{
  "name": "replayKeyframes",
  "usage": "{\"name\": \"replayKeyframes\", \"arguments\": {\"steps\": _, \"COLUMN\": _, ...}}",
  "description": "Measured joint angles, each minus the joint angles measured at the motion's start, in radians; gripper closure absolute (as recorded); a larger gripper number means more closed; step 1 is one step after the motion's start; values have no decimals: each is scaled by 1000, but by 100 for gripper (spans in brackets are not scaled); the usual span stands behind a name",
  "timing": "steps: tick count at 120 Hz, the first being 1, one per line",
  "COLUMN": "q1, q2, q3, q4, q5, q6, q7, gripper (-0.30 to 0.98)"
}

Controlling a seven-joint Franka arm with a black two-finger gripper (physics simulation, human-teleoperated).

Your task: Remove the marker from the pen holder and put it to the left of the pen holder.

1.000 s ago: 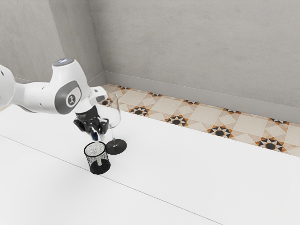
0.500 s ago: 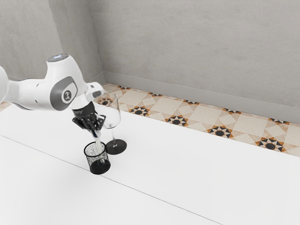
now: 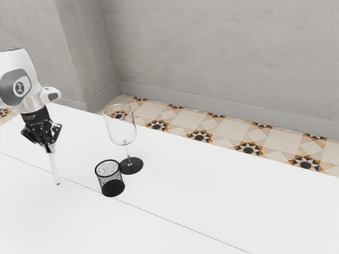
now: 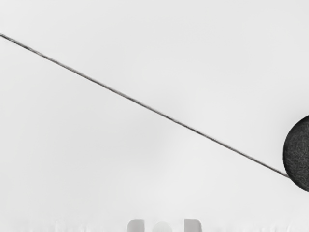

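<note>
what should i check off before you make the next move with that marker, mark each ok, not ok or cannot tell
1. Marker held between the fingers of my gripper: ok.
2. Marker free of the pen holder: ok, it hangs beside it, toward the exterior view's left.
3. Pen holder standing upright: ok.
4. Wine glass upright and out of the marker's way: ok, it stands on the holder's other side.
5. Marker's lower end touching the table: cannot tell, it looks close.
6. Marker released on the table: not ok, it is in my grip, nearly upright.
</note>
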Motion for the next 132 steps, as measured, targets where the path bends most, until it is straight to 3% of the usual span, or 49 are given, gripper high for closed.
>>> {"name": "replayKeyframes", "arguments": {"steps": 33, "q1": -9, "q2": 218, "q3": 41, "q4": 80, "q5": 2, "q6": -112, "q7": 11, "gripper": 75}}
{"name": "replayKeyframes", "arguments": {"steps": 81, "q1": -20, "q2": 289, "q3": 39, "q4": 119, "q5": -92, "q6": -125, "q7": 53, "gripper": 60}}
{"name": "replayKeyframes", "arguments": {"steps": 96, "q1": -22, "q2": 332, "q3": 25, "q4": 119, "q5": -145, "q6": -77, "q7": 71, "gripper": 60}}
{"name": "replayKeyframes", "arguments": {"steps": 106, "q1": -22, "q2": 355, "q3": 3, "q4": 118, "q5": -221, "q6": -23, "q7": 91, "gripper": 60}}
{"name": "replayKeyframes", "arguments": {"steps": 120, "q1": -3, "q2": 244, "q3": -8, "q4": 78, "q5": -272, "q6": 24, "q7": 126, "gripper": 40}}
{"name": "replayKeyframes", "arguments": {"steps": 132, "q1": 35, "q2": 101, "q3": -16, "q4": 142, "q5": -251, "q6": -40, "q7": 152, "gripper": 26}}
